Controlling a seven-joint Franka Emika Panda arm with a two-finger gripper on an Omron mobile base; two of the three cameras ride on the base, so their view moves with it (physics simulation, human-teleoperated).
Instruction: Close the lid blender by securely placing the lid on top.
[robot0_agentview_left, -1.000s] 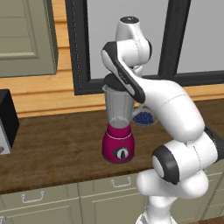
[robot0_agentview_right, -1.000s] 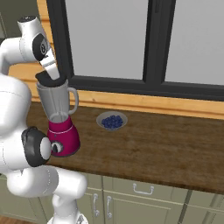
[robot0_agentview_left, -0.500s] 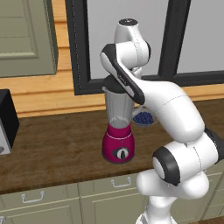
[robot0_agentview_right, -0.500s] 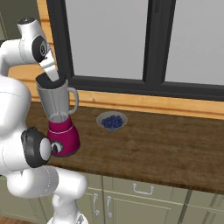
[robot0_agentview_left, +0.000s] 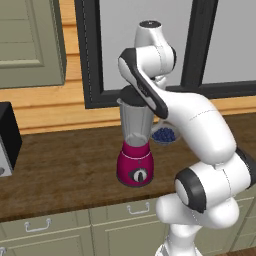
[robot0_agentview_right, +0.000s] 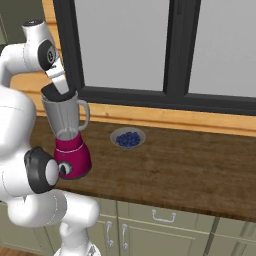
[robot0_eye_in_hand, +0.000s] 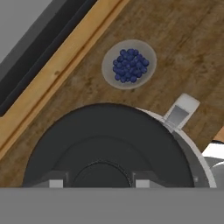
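Seating the lid (robot0_eye_in_hand: 109, 146) on the blender (robot0_agentview_left: 135, 145) looks like the step in hand: in the hand view the dark round cap spreads across the lower middle of the frame, with a crescent of the jar's pale rim showing at its right, so it seems slightly off-centre or not fully down. The gripper (robot0_eye_in_hand: 96, 183) sits at the bottom centre of that view with its tips set narrowly either side of the lid's raised central knob, apparently gripping it. In the left base view the blender stands at mid-frame on the wooden counter (robot0_agentview_left: 65, 165), the cap level with the jar's mouth under the hand. The next move probably calls for a small centring nudge and a straight press down before letting go. The clear jar looks empty. A small bowl (robot0_agentview_right: 128, 137) holds blueberries (robot0_eye_in_hand: 128, 65), just beside the blender.
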